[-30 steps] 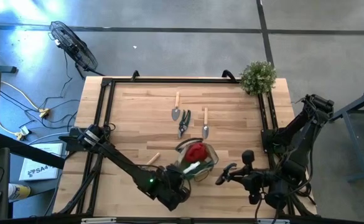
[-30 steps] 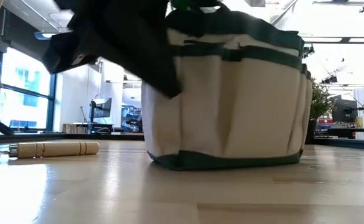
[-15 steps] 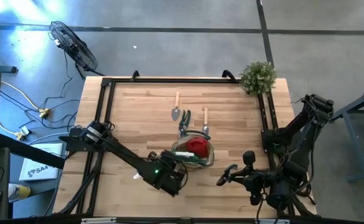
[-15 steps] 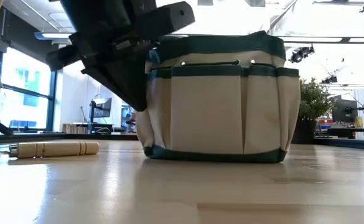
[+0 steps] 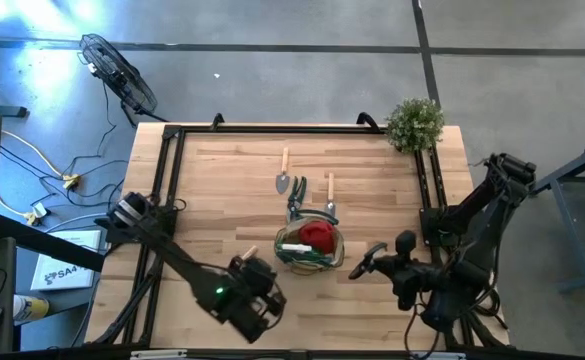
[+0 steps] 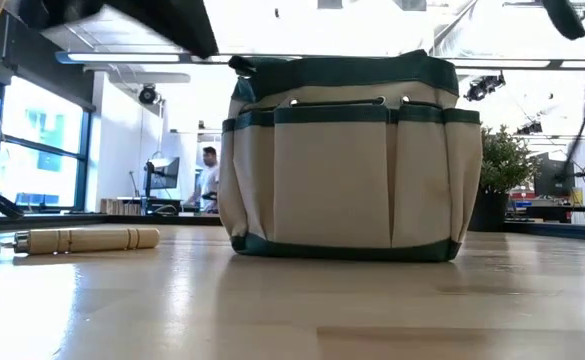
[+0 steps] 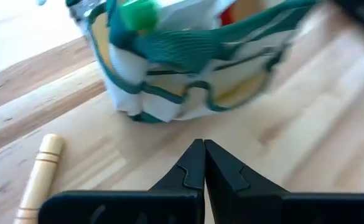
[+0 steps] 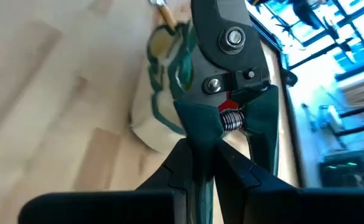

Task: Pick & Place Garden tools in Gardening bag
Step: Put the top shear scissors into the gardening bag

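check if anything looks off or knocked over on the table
Nothing stands out. The gardening bag stands upright, the loose tools lie flat, and the wooden handle rests beside it. The right gripper holds pruners; the left gripper is shut and empty.

Bag: contents hidden behind its wall in the low view; top and one side cut off by the left wrist view's edge, outline blurred there.
Wooden handle: tool head cut off at the low view's left edge; only one end showed in the left wrist view.
Pruners: blade tips cut off at the right wrist view's top edge.
Person: far off in the low view, too small for detail.
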`<action>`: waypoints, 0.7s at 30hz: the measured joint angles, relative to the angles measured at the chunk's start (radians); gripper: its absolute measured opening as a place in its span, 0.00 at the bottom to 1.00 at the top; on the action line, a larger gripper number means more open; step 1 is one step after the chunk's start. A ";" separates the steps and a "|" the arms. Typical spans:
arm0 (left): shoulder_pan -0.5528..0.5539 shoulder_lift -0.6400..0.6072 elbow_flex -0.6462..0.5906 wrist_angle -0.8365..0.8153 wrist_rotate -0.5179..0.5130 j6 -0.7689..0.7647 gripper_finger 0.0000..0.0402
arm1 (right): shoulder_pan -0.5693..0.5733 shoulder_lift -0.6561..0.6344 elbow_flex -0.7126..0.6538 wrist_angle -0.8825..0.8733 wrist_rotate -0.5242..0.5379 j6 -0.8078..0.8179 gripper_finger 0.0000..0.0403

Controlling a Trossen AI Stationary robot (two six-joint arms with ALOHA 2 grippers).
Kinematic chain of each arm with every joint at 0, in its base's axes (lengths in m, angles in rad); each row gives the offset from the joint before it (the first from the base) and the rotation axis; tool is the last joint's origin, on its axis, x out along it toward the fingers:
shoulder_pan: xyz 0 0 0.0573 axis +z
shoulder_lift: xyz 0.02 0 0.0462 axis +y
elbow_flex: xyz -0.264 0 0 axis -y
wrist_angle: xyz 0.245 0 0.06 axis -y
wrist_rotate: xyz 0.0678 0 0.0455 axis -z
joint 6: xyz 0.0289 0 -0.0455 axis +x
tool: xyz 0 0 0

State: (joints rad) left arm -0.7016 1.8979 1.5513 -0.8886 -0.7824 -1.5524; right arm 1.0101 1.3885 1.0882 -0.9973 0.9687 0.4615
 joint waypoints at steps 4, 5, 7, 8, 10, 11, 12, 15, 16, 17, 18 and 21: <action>-0.059 -0.021 0.000 0.015 -0.066 0.000 0.00 | -0.020 0.062 0.000 -0.038 0.054 -0.079 0.07; -0.071 -0.023 0.000 0.016 -0.080 -0.001 0.00 | -0.025 0.079 0.000 -0.042 0.066 -0.108 0.07; -0.090 -0.023 0.000 0.016 -0.098 -0.001 0.00 | -0.037 0.111 0.000 -0.044 0.089 -0.177 0.07; -0.097 -0.023 0.000 0.015 -0.105 -0.001 0.00 | -0.042 0.124 0.000 -0.044 0.101 -0.210 0.07; -0.102 -0.023 0.000 0.016 -0.110 -0.001 0.00 | -0.049 0.148 0.000 -0.045 0.116 -0.296 0.07; -0.106 -0.023 0.000 0.016 -0.109 -0.001 0.00 | -0.051 0.159 0.000 -0.046 0.123 -0.348 0.07; -0.106 -0.023 0.000 0.016 -0.106 -0.001 0.00 | -0.051 0.169 0.000 -0.046 0.136 -0.399 0.07; -0.104 -0.023 0.000 0.017 -0.105 -0.001 0.00 | -0.048 0.188 0.002 -0.044 0.205 -0.499 0.07; -0.104 -0.023 0.000 0.018 -0.105 -0.001 0.00 | -0.048 0.190 0.008 -0.045 0.220 -0.522 0.07; -0.104 -0.023 0.000 0.019 -0.103 -0.001 0.00 | -0.048 0.190 0.016 -0.044 0.234 -0.542 0.07; -0.104 -0.023 0.000 0.019 -0.103 -0.001 0.00 | -0.048 0.190 0.026 -0.043 0.250 -0.567 0.07; -0.104 -0.022 0.000 0.023 -0.095 -0.001 0.00 | -0.048 0.190 0.058 -0.049 0.303 -0.717 0.07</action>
State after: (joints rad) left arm -0.8055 1.8759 1.5513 -0.8657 -0.8771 -1.5536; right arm 0.9619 1.5786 1.1457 -1.0460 1.2721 -0.2553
